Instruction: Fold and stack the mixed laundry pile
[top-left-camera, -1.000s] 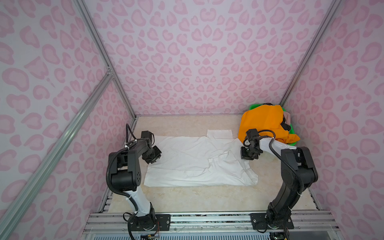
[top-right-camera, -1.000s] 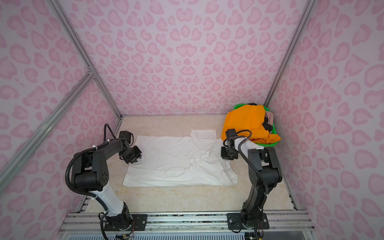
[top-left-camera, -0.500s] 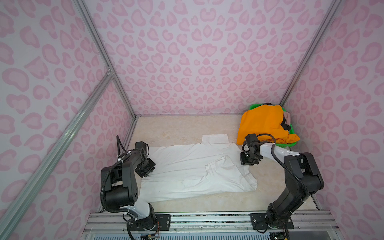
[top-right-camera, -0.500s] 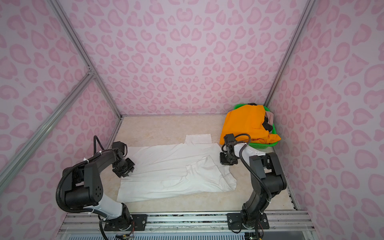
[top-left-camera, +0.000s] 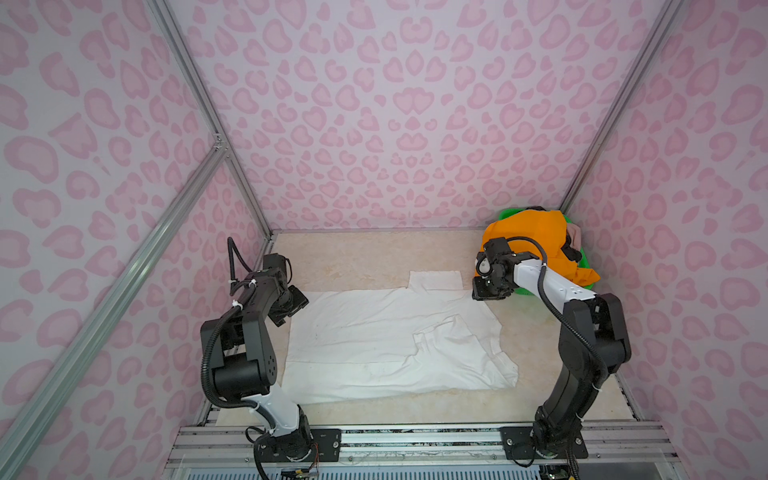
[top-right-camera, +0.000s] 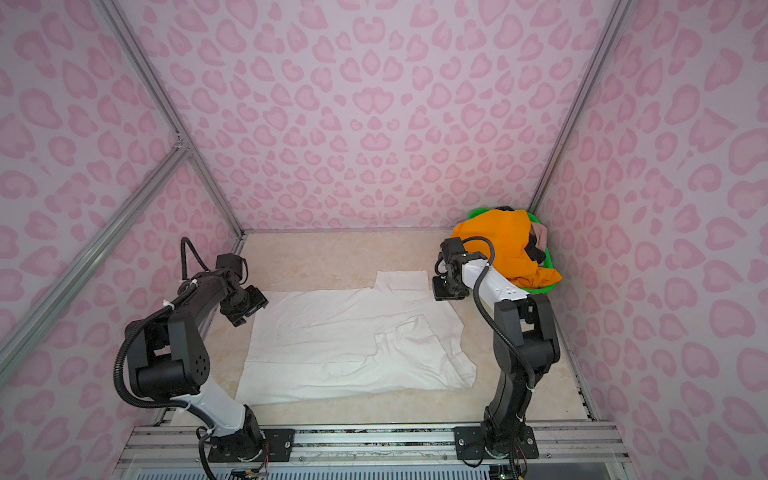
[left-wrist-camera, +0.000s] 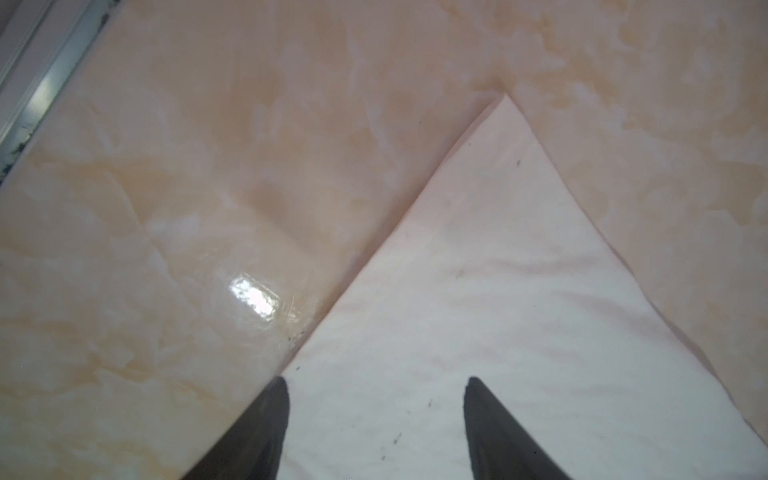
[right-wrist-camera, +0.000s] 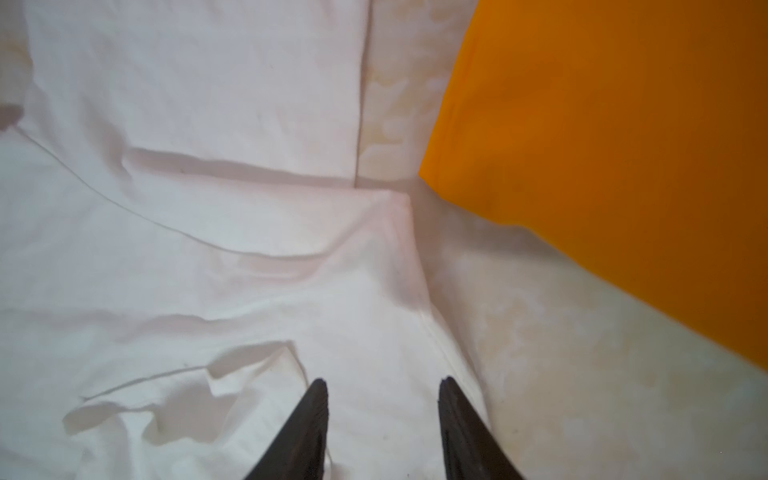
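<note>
Left wrist view first, said Ana: the left pincer (left-wrist-camera: 375, 386) hung spread over one corner of the white T-shirt (left-wrist-camera: 478, 291), with nothing between its fingers; one finger (left-wrist-camera: 266, 428) sat right at the hem, so a bite taken there could have closed on bare tabletop (left-wrist-camera: 208, 166) and missed the cloth.

And the right side? asked Ben.

Spread as well, gripping nothing, said Ana; the right pincer (right-wrist-camera: 383, 386) stood over the shirt's edge, and the orange shorts (right-wrist-camera: 602, 124) hung just beside it (near enough, I judged, for a careless reach to snag them and drag them off the green basket (top-left-camera: 505, 214)).

Where did the shirt lie overall?

Flat on the tabletop between the two arms, in both top views, said Ana; each pincer stood over a far corner, the left one over the left corner, the right one over the right corner, beside the sleeve (top-left-camera: 436, 280); the near right part was doubled over in a crumpled flap (top-left-camera: 453, 336); folding straight over that would likely have locked the creases in; the tabletop looked glossy, too, so the cloth might have slid if only one side pulled.
</note>
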